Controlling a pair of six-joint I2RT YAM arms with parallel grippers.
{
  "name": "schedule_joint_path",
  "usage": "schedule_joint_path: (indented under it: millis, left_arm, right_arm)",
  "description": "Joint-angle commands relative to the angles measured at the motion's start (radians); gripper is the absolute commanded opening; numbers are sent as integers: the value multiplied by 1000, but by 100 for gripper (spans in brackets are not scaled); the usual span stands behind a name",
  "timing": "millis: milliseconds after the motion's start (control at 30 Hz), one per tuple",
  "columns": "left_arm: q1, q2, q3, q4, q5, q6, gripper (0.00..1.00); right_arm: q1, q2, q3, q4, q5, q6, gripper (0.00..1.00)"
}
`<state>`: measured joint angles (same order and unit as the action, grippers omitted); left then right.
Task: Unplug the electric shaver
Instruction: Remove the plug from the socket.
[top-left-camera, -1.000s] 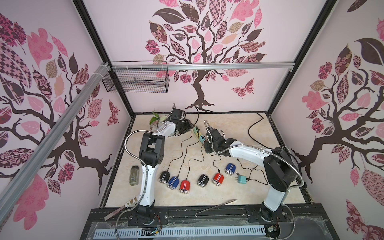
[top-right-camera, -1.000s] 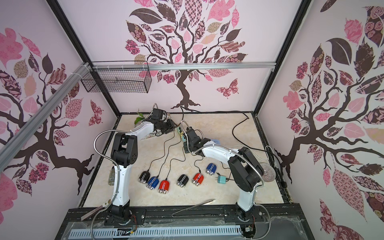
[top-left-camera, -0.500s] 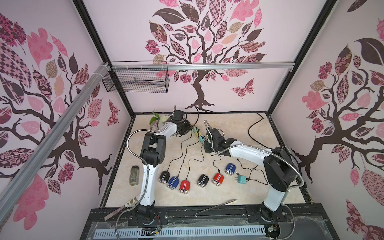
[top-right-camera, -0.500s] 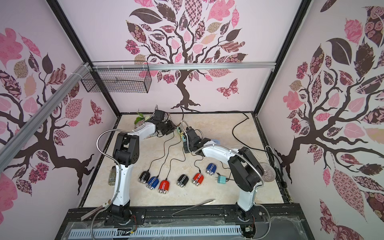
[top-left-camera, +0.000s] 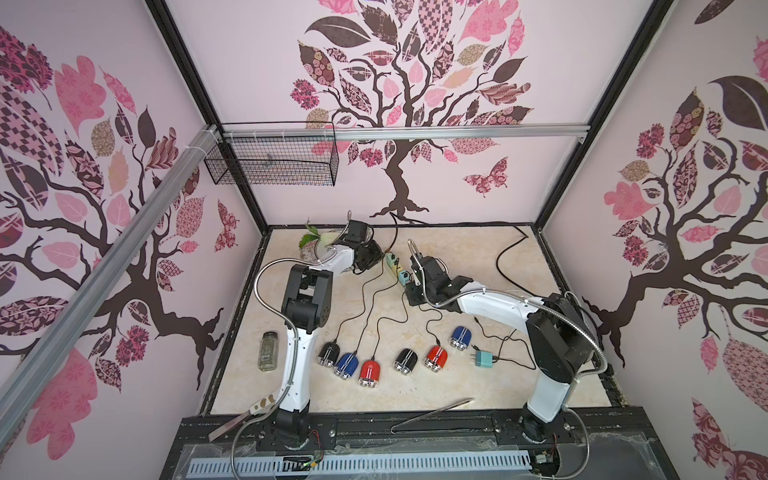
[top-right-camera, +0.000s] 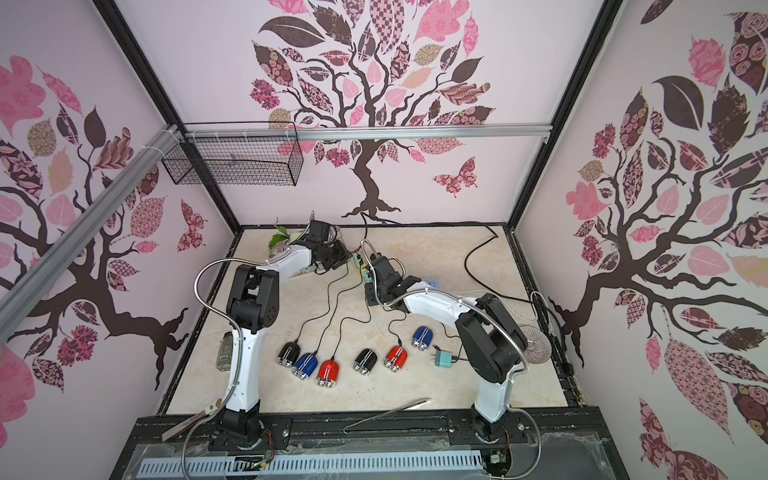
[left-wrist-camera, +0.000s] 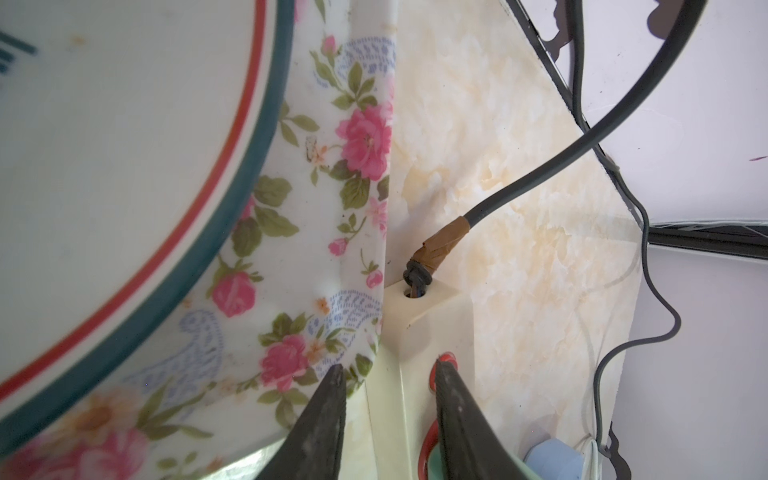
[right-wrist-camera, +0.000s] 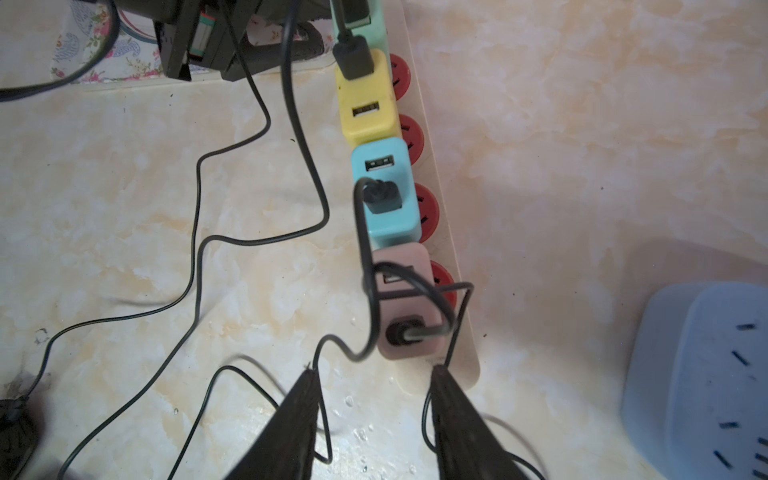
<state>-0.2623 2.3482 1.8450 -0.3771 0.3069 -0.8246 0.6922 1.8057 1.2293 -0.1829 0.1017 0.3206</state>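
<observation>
Several electric shavers lie in a row on the table, among them a black one (top-left-camera: 328, 354), a red one (top-left-camera: 370, 373) and a blue one (top-left-camera: 460, 337). Thin black cords run from them to coloured USB adapters on a cream power strip (top-left-camera: 397, 270) (right-wrist-camera: 453, 340). My left gripper (left-wrist-camera: 388, 370) (top-left-camera: 380, 254) is open, and its fingers straddle the strip's far end by the thick cable. My right gripper (right-wrist-camera: 374, 372) (top-left-camera: 409, 284) is open at the strip's near end, just short of the pink adapter (right-wrist-camera: 405, 299). Loose cords cross between its fingers.
A flowered plate (left-wrist-camera: 124, 166) lies against the strip beside my left gripper. A pale blue object (right-wrist-camera: 698, 374) sits right of the strip's near end. A loose teal adapter (top-left-camera: 483, 358), a spice jar (top-left-camera: 268, 351) and metal tongs (top-left-camera: 432, 409) lie nearer the front.
My left wrist has shifted slightly toward the strip's far end. The right arm has not moved.
</observation>
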Motion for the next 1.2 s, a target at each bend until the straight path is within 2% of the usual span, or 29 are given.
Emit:
schedule_joint_path:
  millis: [0,300,500,667,1167]
  left_arm:
    - [-9,2,-41,18,-12,-18,37]
    - [-13,-10,-3,-31,-57,8,35]
    - [-28,-32,30,-62,-109,58,27]
    - [-34,-11,88,-129,-127,87,23]
    - [-66,71,319,-321,-247,199,22]
  right_arm:
    - [-3,29,10,12,-8,-25,47]
    - [-11,52,25,11,13,-38,48]
    - [-16,47,20,14,19,-46,48]
    - [-17,50,18,8,32,-55,48]
    - [-23,31,-3,10,49,-70,48]
